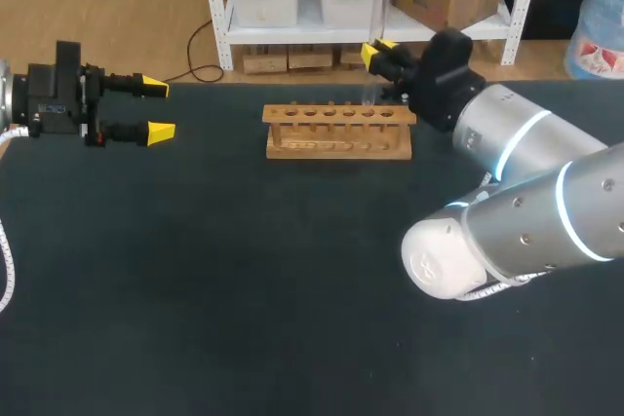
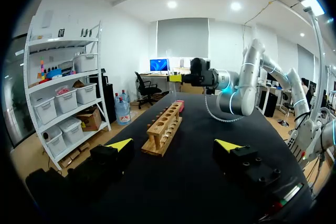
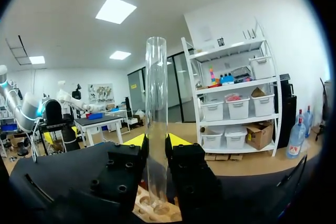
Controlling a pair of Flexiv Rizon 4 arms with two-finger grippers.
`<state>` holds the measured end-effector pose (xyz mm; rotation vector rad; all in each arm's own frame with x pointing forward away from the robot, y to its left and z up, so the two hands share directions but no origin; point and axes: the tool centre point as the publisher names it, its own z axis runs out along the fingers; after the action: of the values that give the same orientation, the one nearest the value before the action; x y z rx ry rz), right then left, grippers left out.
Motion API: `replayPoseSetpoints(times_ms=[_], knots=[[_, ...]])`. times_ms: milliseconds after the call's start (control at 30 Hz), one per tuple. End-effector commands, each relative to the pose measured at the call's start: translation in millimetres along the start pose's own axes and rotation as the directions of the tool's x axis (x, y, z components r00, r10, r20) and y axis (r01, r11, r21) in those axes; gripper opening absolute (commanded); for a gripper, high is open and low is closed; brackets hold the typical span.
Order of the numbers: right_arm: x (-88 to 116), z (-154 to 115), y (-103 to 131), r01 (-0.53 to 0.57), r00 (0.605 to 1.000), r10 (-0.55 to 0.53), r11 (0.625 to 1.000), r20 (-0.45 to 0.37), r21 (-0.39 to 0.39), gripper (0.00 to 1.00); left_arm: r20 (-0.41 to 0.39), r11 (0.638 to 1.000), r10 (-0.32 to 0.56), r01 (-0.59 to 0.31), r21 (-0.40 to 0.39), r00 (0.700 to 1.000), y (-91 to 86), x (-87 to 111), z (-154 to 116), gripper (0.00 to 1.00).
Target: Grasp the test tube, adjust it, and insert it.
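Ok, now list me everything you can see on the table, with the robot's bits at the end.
test tube: one, clear glass, upright in the right tool, its lower end over a hole near the rack's right end; whether it has entered cannot be told
rack: one, light wood with a row of holes, at the far middle of the table
table: one, dark top, under everything
left tool: one, black with yellow tips, open and holding nothing, at the table's far left, off to the rack's left
right tool: one, black with yellow tips, shut on the test tube, above the rack's right end
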<state>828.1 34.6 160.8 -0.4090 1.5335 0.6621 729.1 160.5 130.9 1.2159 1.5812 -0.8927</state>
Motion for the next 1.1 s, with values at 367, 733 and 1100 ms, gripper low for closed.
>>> replayPoseSetpoints(times_ms=[367,733,1100], knots=[[8,-1,-6,-0.026,1.0,0.026,1.0,0.002,0.012,0.0,0.004,1.0,0.004,-0.004,-0.002,1.0,-0.5,1.4,0,1.0],[15,2,-5,-0.032,0.999,0.032,0.999,-0.012,0.0,0.0,0.004,1.0,0.004,-0.004,-0.002,1.0,-0.5,1.4,0,1.0],[17,6,-6,-0.055,0.998,0.055,0.998,-0.002,0.007,0.0,0.004,1.0,0.004,-0.004,-0.002,1.0,-0.5,1.4,0,1.0]])
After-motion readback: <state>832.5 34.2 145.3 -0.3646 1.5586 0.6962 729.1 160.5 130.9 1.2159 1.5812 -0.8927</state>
